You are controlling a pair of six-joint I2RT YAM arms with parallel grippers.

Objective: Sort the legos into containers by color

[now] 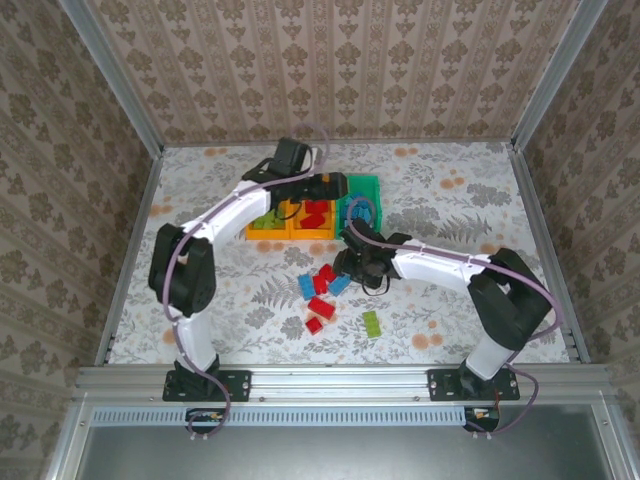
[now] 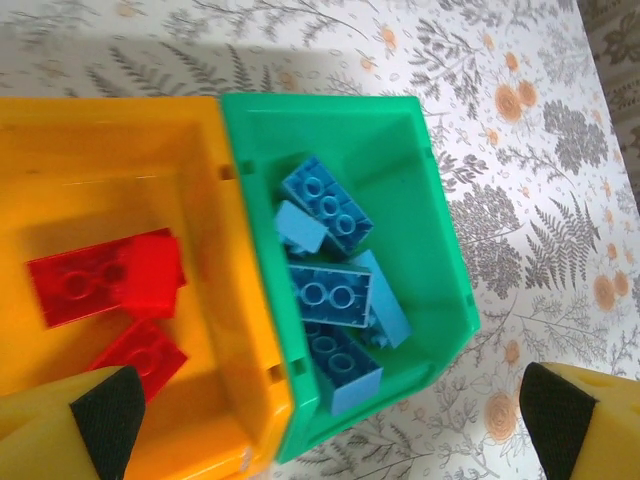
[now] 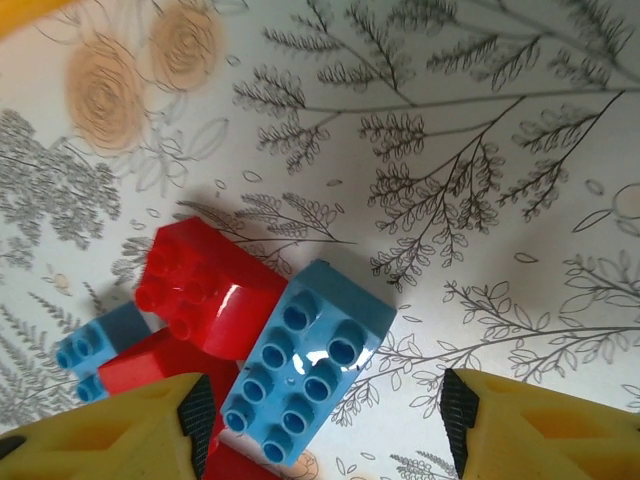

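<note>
Bricks (image 1: 322, 290) loose on table (image 1: 450, 200), green one (image 1: 371, 323) nearest, rest beside right hand (image 1: 350, 265). Right hand part spread, gripping nothing; blue brick (image 3: 305, 370) lies between its fingers, red brick (image 3: 205, 290) just beside. Farther, left hand (image 2: 330, 425) wide, empty, above green bin (image 2: 440, 250) holding blue bricks (image 2: 325, 200). Orange bin (image 2: 120, 150) with reds (image 2: 100, 280) to its left.

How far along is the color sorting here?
Done: blue bricks in the green bin, red bricks in the orange-yellow bin. In hand: nothing held; the open right hand hangs over a light blue brick. Remaining: loose bricks on the table, including a lime green brick.
</note>
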